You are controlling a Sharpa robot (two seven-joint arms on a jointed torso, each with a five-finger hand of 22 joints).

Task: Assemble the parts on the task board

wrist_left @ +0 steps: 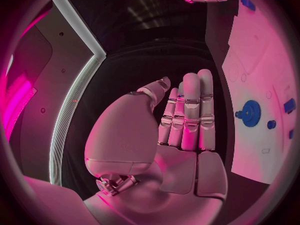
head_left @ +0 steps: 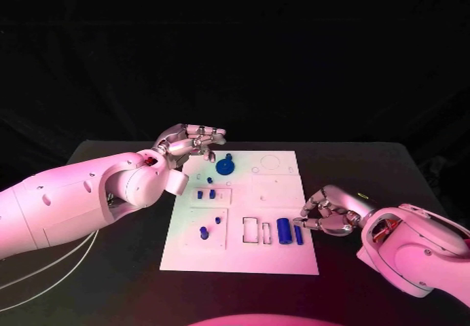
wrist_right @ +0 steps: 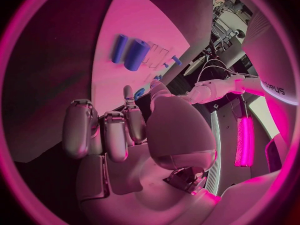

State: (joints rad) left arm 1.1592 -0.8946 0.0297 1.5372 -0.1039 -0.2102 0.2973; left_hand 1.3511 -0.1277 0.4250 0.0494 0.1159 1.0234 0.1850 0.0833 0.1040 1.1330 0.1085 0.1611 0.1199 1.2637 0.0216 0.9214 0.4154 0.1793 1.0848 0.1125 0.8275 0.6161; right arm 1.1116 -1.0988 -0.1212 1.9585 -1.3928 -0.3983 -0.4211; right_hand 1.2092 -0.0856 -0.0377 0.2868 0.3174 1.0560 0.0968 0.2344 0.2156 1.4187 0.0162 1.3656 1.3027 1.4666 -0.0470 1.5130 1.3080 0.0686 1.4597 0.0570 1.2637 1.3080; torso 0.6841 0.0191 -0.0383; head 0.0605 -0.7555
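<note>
Setting: black table under pink light, dark backdrop behind, white cables trailing off the near left corner.
Board: white plate lying flat mid-table, with outlined recesses across it.
Parts: blue gear near the far edge; small blue pegs standing mid-left and more lower-left; a thick blue cylinder with a thin blue bar just beside it, near the right edge.
Left hand: hovers at the board's far-left corner, fingers straight and close together in the wrist view, holding nothing.
Right hand: sits off the board's right edge, close by the cylinder, fingers curled in; seemingly empty, though the fingertips are hard to read.
</note>
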